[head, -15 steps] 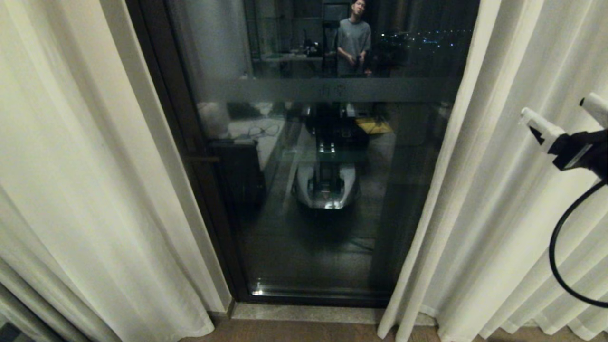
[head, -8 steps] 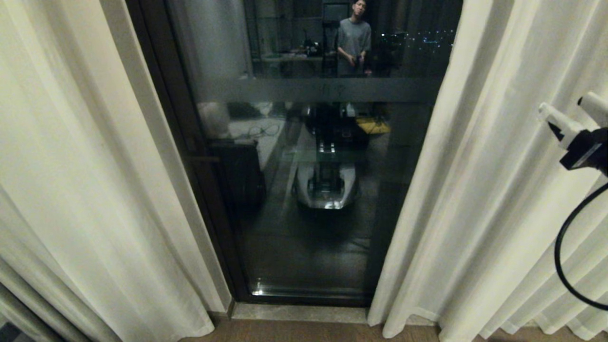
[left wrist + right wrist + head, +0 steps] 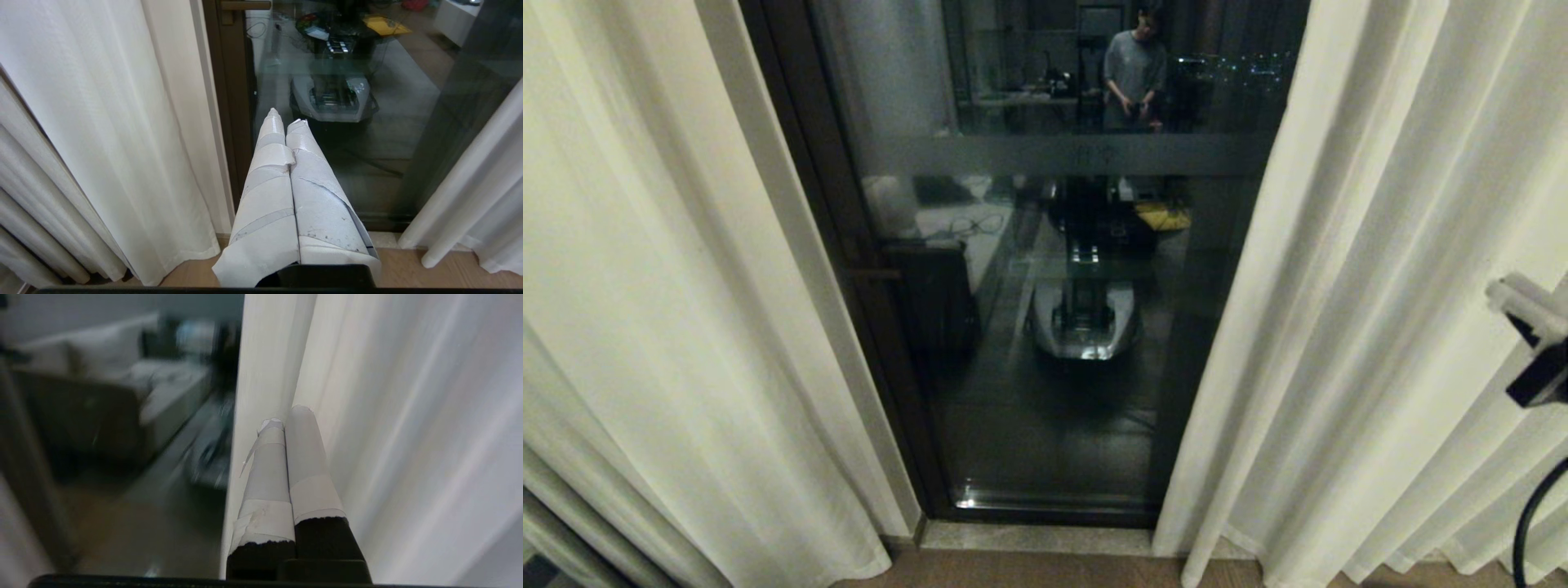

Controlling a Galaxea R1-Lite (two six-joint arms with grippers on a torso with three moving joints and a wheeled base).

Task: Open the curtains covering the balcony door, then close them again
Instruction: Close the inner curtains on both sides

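The two cream curtains hang parted: the left panel point(image 3: 645, 286) and the right panel point(image 3: 1380, 286) frame the balcony door point(image 3: 1054, 425), whose dark glass carries a frosted band point(image 3: 1094, 153). My right gripper point(image 3: 1515, 298) sits at the far right in front of the right panel, shut, with no fabric between its taped fingers point(image 3: 269, 465). In the right wrist view the gripper point(image 3: 286, 416) points along a fold of that curtain point(image 3: 408, 416) near its inner edge. My left gripper point(image 3: 286, 118) is shut and empty, aimed at the lower door glass, outside the head view.
The glass reflects my own base point(image 3: 1085, 322) and a standing person point(image 3: 1131, 73). A dark door frame point(image 3: 849, 269) runs beside the left curtain, with a handle point(image 3: 245, 5) on it. A stone threshold point(image 3: 1045, 539) meets the wooden floor point(image 3: 1029, 572). A black cable point(image 3: 1523, 523) hangs at the right.
My right gripper went from open to shut, dropping lower and sliding toward the right edge of the view. The right curtain's inner edge shifted slightly left, narrowing the gap.
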